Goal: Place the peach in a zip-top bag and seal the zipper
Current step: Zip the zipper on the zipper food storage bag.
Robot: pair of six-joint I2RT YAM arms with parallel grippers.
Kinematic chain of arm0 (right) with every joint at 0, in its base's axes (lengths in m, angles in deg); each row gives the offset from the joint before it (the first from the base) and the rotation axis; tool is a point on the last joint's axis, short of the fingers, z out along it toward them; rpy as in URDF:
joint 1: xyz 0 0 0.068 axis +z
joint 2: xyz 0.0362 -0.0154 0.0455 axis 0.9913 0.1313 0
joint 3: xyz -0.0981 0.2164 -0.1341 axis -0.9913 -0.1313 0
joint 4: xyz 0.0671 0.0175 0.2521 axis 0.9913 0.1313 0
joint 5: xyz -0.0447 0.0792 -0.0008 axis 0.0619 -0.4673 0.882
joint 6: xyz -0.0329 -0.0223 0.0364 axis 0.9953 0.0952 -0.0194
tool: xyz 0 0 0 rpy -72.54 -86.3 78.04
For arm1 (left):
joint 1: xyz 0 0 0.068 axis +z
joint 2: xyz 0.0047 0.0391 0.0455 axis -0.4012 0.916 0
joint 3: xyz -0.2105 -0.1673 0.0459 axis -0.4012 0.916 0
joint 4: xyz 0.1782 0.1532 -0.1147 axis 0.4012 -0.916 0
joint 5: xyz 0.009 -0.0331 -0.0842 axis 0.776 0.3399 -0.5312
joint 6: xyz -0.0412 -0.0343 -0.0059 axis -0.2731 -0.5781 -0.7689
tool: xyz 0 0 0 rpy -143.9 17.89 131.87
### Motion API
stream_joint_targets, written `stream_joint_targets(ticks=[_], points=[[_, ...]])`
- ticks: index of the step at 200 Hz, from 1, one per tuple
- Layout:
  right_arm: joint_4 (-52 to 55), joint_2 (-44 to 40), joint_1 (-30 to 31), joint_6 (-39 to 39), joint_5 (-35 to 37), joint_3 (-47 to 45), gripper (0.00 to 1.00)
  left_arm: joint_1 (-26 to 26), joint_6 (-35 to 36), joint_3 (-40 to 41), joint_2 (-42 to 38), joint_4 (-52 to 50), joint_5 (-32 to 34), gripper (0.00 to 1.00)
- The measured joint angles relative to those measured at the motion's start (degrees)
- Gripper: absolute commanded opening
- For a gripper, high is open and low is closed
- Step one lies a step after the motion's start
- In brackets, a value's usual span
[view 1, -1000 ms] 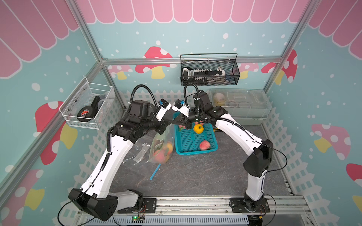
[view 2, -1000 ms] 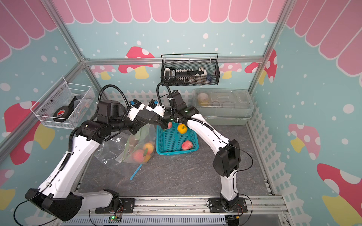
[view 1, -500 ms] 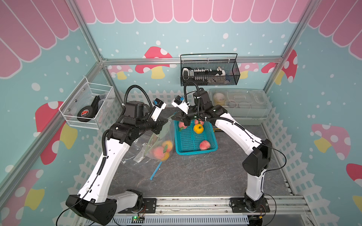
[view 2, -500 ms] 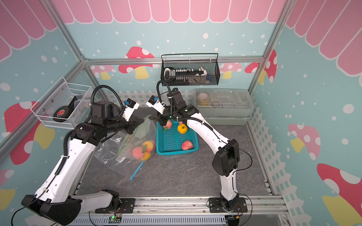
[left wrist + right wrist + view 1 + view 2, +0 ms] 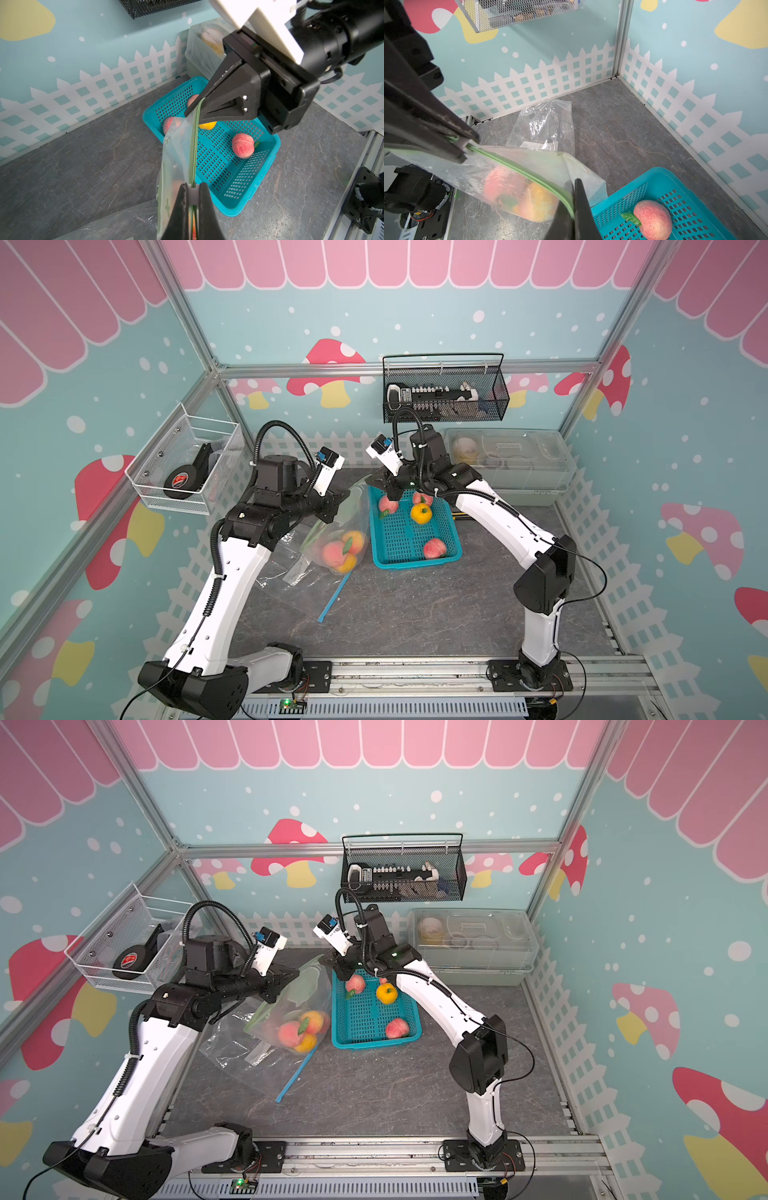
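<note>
Green zipper (image 5: 193,145) taut between inward-reaching left gripper (image 5: 193,188) and right gripper (image 5: 572,197), both pinching it.

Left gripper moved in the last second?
Yes: the left gripper has pulled away from the teal basket, sliding along the zipper of the bag.

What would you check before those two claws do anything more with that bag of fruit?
1. Left claw pinches the slider of the green zipper: ok.
2. Right claw pinches one end of the zipper: ok.
3. A peach lies inside the bag: ok.
4. Zipper pressed shut along its whole length: cannot tell.
5. Bag's fruit end sits beside the teal basket, not in it: ok.
</note>
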Motion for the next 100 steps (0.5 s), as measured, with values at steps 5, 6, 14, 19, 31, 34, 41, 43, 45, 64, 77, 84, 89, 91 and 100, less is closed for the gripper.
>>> stream_joint_targets(ticks=[5,6,14,19,31,34,41,43,45,64,77,84,89,91,100], points=[[-0.11,0.0,0.0,-0.31,0.46,0.0,0.0,0.11,0.0,0.13,-0.11,0.02,0.0,0.04],[-0.13,0.0,0.0,-0.42,0.61,0.0,0.0,0.15,0.0,0.15,-0.15,0.0,0.0,0.04],[-0.31,0.0,0.0,-0.98,1.44,0.0,0.0,0.28,-0.02,0.28,-0.31,0.02,-0.02,0.04],[-0.46,0.0,-0.02,-1.27,1.92,0.0,0.0,0.35,-0.02,0.33,-0.35,0.02,0.0,0.04],[-0.94,0.0,-0.04,-1.9,3.19,0.0,0.0,0.59,-0.04,0.42,-0.55,0.02,-0.04,0.04],[-1.07,0.0,-0.07,-2.12,3.52,0.0,0.0,0.66,-0.07,0.42,-0.55,0.02,-0.04,0.04],[-1.36,0.0,-0.11,-2.43,4.2,0.0,0.0,0.79,-0.15,0.42,-0.61,0.07,-0.07,0.04],[-1.42,0.0,-0.11,-2.51,4.33,0.0,0.0,0.83,-0.15,0.42,-0.63,0.07,-0.07,0.04],[-1.53,0.0,-0.11,-2.6,4.46,0.0,0.0,0.87,-0.17,0.42,-0.66,0.07,-0.07,0.04],[-2.49,0.0,-0.15,-3.48,6.08,-0.02,0.0,1.22,-0.2,0.44,-0.9,0.07,-0.17,0.04],[-3.26,-0.02,-0.17,-4.11,7.06,-0.26,0.0,1.51,-0.2,0.52,-1.18,0.15,-0.2,0.04],[-3.82,-0.02,-0.2,-4.42,7.56,-0.5,0.0,1.7,-0.2,0.52,-1.27,0.17,-0.2,0.05],[-4.26,-0.02,-0.22,-4.74,7.96,-0.79,0.0,1.84,-0.2,0.52,-1.31,0.2,-0.22,0.05],[-4.37,-0.02,-0.22,-4.79,8.04,-0.85,0.0,1.9,-0.2,0.52,-1.33,0.2,-0.2,0.05],[-4.96,-0.02,-0.31,-5.27,8.68,-1.33,0.0,2.21,-0.22,0.55,-1.38,0.24,-0.22,0.05]])
